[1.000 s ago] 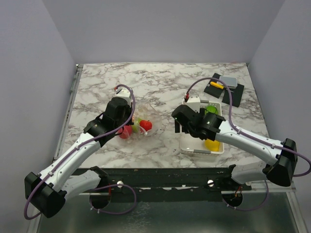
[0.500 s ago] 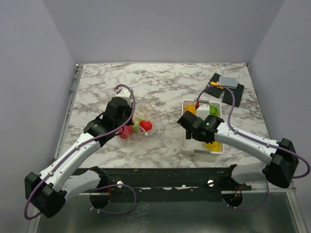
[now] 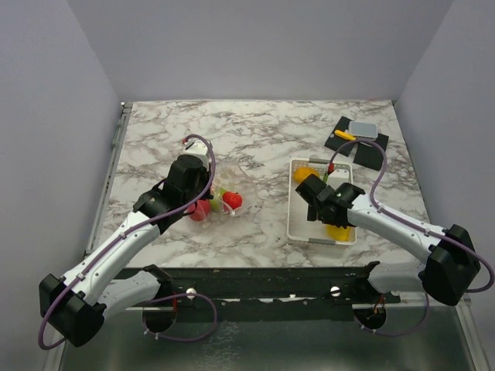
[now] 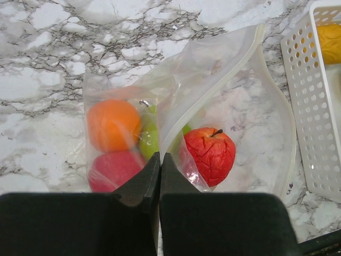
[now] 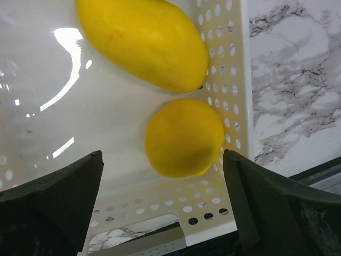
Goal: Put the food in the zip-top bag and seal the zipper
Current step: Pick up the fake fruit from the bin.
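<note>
I log the zip-top bag [image 4: 224, 69] as clear, thin, crinkled plastic. The red apple [image 4: 210, 154] inside has a wrinkled, glossy skin. At frame right, the basket [image 5: 230, 80] is shiny white perforated plastic; the round yellow fruit [image 5: 184, 137] is smooth and satin. The bench [image 4: 48, 64] is marble-patterned.

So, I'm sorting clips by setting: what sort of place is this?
Probably a robot test cell, not a kitchen: two arms bolted at a marble-look table, plain walls boxing it in, and toy fruit in a clear bag.
</note>
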Motion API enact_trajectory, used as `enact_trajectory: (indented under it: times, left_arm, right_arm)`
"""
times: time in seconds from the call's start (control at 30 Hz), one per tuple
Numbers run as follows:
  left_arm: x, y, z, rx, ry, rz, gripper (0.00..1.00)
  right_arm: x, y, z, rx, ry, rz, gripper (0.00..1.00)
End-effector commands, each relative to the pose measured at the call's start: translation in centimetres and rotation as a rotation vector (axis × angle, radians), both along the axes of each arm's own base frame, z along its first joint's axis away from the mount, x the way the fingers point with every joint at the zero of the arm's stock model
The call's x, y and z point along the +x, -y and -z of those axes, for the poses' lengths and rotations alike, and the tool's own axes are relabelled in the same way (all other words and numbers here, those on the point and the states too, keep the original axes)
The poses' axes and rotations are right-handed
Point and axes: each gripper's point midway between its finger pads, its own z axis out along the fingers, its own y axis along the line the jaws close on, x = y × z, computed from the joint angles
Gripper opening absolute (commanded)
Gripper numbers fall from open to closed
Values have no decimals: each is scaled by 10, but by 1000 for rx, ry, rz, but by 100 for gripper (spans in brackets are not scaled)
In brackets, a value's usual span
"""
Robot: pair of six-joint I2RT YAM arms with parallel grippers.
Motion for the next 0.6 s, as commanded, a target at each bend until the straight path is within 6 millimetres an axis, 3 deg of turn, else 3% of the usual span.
enact_trajectory:
  times: [0.0,0.57]
  left_arm:
    - [-2,1,5,-1,-15,17,0]
    - [-2,1,5,-1,-14,17,0]
  right_arm:
    - [4,8,4,7,15,37,100]
    - [1,16,40,17,-51,111,100]
